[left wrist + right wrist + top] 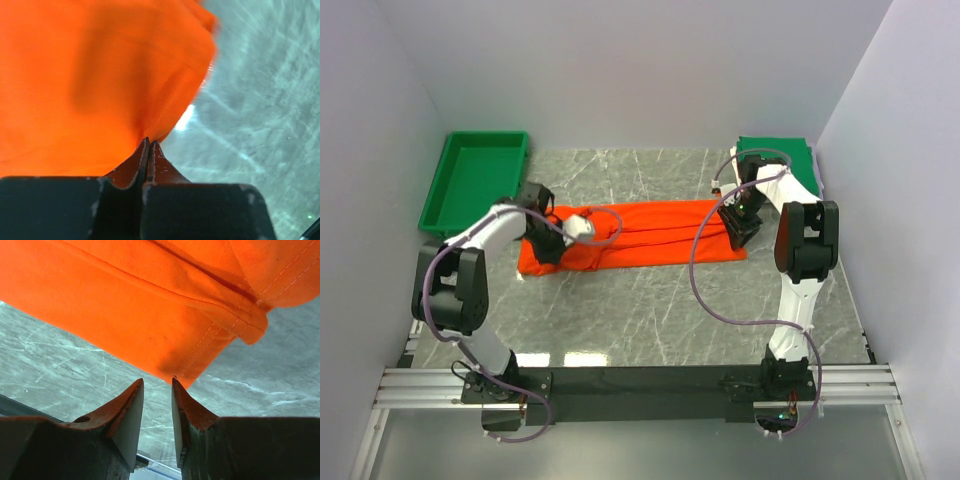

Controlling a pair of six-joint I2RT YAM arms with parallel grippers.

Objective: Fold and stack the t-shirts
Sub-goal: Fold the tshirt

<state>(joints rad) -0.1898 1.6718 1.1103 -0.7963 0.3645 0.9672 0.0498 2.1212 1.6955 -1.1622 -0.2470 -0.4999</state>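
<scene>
Left gripper (149,142) is pinched shut on a gathered fold of the orange-red t-shirt (650,235) — which lies in a long band across the marble table (650,320) between both arms — while the right gripper (157,382) stands with fingers parted, the shirt's hemmed corner just at their tips.

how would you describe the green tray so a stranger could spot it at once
Look at the grey marble table, then its far left corner. The green tray sits there. Unlike the folded green shirt at the far right, it is rigid with raised walls.
</scene>
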